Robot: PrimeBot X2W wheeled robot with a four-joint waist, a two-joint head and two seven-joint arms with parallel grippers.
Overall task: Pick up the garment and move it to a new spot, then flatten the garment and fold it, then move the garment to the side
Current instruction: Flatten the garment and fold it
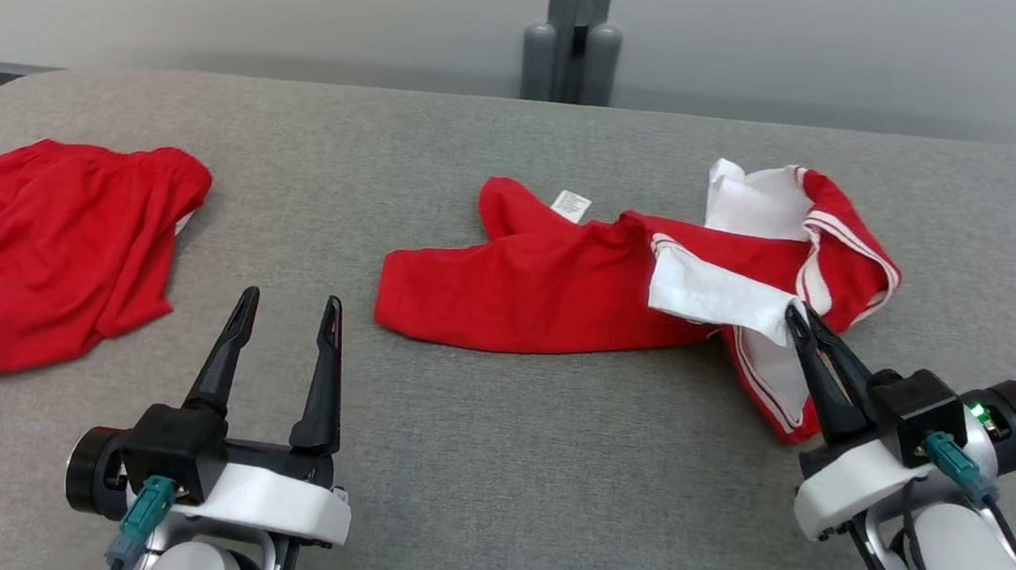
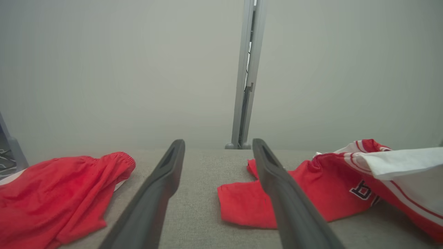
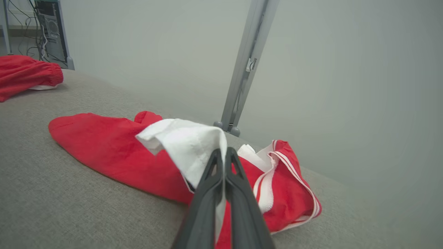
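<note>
A crumpled red and white garment [image 1: 565, 282] lies on the grey table at centre right, also in the left wrist view [image 2: 311, 193] and the right wrist view [image 3: 114, 148]. My right gripper [image 1: 796, 315] is shut on a white fold of it at its right end; in the right wrist view the closed fingers [image 3: 221, 155] pinch that white cloth, lifted well off the surface. My left gripper [image 1: 288, 309] stands open over bare table to the left of the garment, with nothing between its fingers [image 2: 162, 183].
A second red garment [image 1: 40, 245] lies bunched at the table's left edge. A grey post [image 1: 575, 28] rises behind the table's far edge. The grey table [image 1: 488, 472] has bare room in front and in the middle.
</note>
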